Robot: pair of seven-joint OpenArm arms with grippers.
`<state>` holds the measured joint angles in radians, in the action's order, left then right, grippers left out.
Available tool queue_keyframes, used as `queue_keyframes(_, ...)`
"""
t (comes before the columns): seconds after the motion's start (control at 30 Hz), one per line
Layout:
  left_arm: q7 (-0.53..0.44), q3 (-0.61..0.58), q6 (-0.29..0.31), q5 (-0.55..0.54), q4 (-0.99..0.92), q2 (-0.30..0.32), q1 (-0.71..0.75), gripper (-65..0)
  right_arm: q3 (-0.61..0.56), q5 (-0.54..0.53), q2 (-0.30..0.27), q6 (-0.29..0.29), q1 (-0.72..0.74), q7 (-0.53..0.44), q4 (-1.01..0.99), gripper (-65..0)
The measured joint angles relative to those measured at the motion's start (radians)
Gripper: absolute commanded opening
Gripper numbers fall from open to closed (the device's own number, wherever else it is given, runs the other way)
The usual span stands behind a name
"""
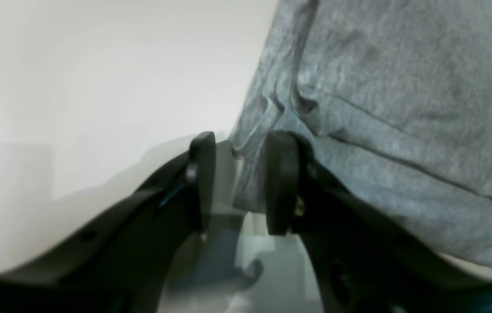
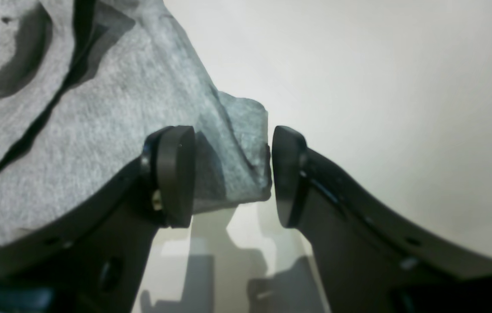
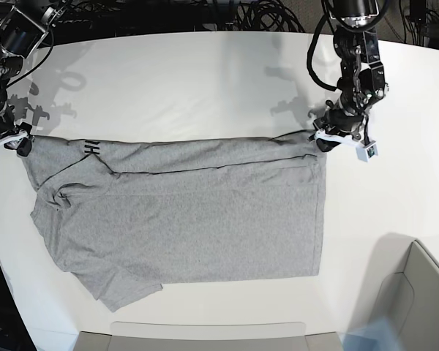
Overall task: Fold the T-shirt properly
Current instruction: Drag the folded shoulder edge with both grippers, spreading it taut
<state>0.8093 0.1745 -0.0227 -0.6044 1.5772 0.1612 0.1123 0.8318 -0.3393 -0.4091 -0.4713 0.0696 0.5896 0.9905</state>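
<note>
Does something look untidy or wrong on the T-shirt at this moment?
Yes. The T-shirt lies askew: its lower sleeve sticks out beyond the bottom edge, and wrinkles run along the folded top edge. No damage is visible.

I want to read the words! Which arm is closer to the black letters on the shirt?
Right. The right arm's fingers sit at the T-shirt corner just beside the black letters; the left arm's fingers are at the opposite far corner.
</note>
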Motion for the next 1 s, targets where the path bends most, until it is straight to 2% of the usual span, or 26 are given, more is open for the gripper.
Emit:
queue_keyframes(0.17, -0.025, 0.000, 0.015, -0.002, -0.049, 0.007, -0.028, -42.9, 0.000, 0.000, 0.000, 0.000, 0.002, 0.000, 0.000, -36.3)
queue_keyframes(0.23, -0.011, 0.000, 0.071, 0.002, -0.072, 0.008, -0.050, -43.1, 0.000, -0.001, 0.000, 0.000, 0.002, 0.000, 0.000, -36.5)
queue_keyframes(0.3, 0.011, 0.000, 0.154, -0.002, -0.094, 0.008, -0.062, -43.2, 0.000, 0.001, 0.000, 0.000, 0.002, 0.001, 0.000, -38.5)
queue_keyframes(0.37, 0.014, 0.000, 0.188, -0.010, -0.114, 0.007, -0.074, -44.6, -0.012, 0.002, 0.000, 0.000, 0.002, 0.000, 0.000, -43.4)
queue_keyframes(0.47, 0.021, 0.000, 0.188, -0.006, -0.124, 0.005, -0.082, -51.9, -0.063, 0.002, -0.003, 0.003, -0.006, 0.000, 0.001, -54.1)
queue_keyframes(0.53, 0.024, 0.000, 0.188, -0.006, -0.125, 0.006, -0.080, -60.6, -0.076, -0.001, 0.000, 0.003, -0.006, -0.004, 0.001, -62.8)
queue_keyframes(0.57, 0.026, 0.003, 0.188, -0.007, -0.125, 0.006, -0.079, -65.0, -0.076, -0.001, 0.000, 0.003, -0.005, -0.003, 0.002, -65.0)
queue_keyframes(0.63, 0.026, 0.003, 0.188, -0.010, -0.125, 0.009, -0.076, -65.0, -0.076, 0.008, -0.001, 0.003, -0.008, -0.008, 0.003, -65.0)
queue_keyframes(0.83, 0.029, 0.003, 0.199, -0.023, -0.087, 0.071, -0.006, -65.0, -0.072, 0.056, -0.001, 0.002, -0.035, -0.021, 0.027, -65.0)
queue_keyframes(1.0, 0.061, 0.090, 0.196, -0.013, 0.004, 0.090, 0.092, -65.0, -0.069, 0.049, 0.002, -0.011, -0.142, -0.023, 0.127, -65.0)
